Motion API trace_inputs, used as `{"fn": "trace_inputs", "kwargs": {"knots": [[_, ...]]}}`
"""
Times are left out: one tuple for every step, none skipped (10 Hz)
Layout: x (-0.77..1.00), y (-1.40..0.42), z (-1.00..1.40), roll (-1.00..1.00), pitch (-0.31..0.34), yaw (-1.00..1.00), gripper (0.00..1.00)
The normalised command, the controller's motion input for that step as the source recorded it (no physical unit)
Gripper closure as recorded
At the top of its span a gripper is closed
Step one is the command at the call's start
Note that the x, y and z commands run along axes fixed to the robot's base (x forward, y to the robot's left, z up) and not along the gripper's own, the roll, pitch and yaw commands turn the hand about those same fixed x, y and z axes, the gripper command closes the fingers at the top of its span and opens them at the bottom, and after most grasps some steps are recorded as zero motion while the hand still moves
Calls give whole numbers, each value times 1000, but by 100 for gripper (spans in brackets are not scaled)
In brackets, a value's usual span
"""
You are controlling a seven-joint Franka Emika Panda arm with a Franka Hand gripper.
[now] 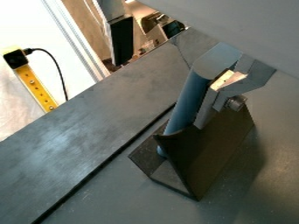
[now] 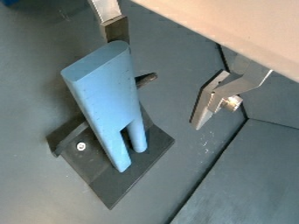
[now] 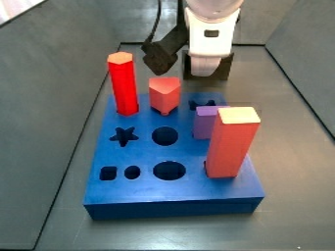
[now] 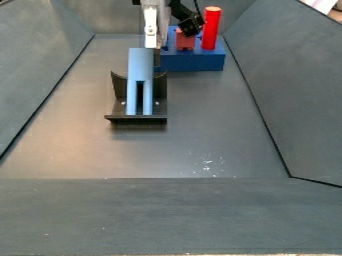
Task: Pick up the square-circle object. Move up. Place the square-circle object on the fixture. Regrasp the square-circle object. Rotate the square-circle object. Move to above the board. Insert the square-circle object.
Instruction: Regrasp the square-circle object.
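The square-circle object (image 2: pixel 107 98) is a grey-blue bar with two prongs. It leans at a slant, prongs down, on the dark fixture (image 2: pixel 114 171), as both side and wrist views show (image 4: pixel 140 78) (image 1: pixel 187 107). My gripper (image 2: pixel 163 74) is open around the bar's top end. One finger (image 2: pixel 112 26) is close behind the bar; the other finger (image 2: pixel 218 98) stands well apart from it. In a side view the gripper (image 4: pixel 151 32) is just above the bar. The blue board (image 3: pixel 170 191) lies beyond the fixture (image 4: pixel 136 108).
The board carries a red hexagonal peg (image 3: pixel 121 84), a short red peg (image 3: pixel 164 95), a purple block (image 3: pixel 206 122) and a salmon block (image 3: pixel 232 143). Star, round and square holes (image 3: pixel 167 169) lie open. Sloped dark walls (image 4: pixel 47 90) enclose the floor.
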Motion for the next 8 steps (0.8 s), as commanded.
{"fn": "trace_inputs", "kwargs": {"knots": [[576,-36,-44,157,115,64,0],[569,-36,-48,157,117,65,0],[557,-35,-50,158,120,67,0],[550,-35,-49,159,121,68,0],[543,-35,-48,159,122,69,0],[535,-35,-50,159,124,71,0],[528,-34,-52,159,124,75,0],[523,-33,-52,160,124,76,0]]}}
